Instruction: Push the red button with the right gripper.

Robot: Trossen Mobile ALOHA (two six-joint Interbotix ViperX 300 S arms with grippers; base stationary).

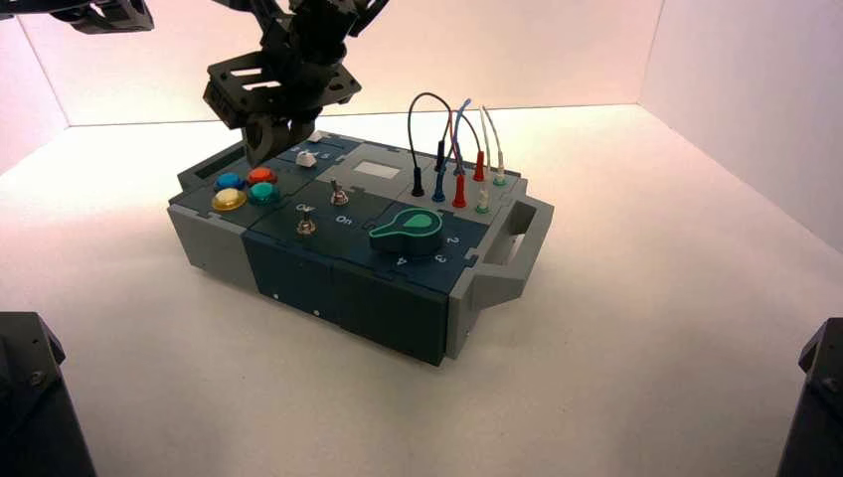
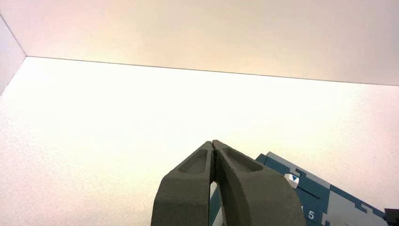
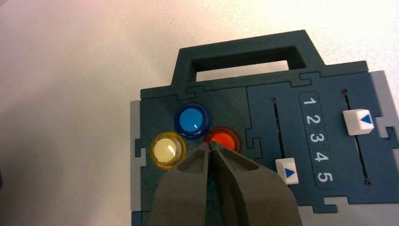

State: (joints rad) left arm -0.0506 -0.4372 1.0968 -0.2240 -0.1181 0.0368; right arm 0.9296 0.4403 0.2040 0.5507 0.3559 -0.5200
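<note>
So the red button [image 3: 225, 139] is at the box's left end, far right of the four-button cluster, and the right gripper [image 3: 211, 144] hangs over that spot with its tips together, nothing in them. Main risk imo: neighbours are super close, so coming down a bit off could catch the green [image 1: 263, 193] one just nearer or the blue [image 3: 191, 120] one to its left. Drifting right might knock a white slider [image 3: 287, 171]. Yellow button [image 3: 165, 150] is near left, less of a worry. Left gripper [image 2: 212, 142] is parked far left, closed too, not really in the way.
</note>
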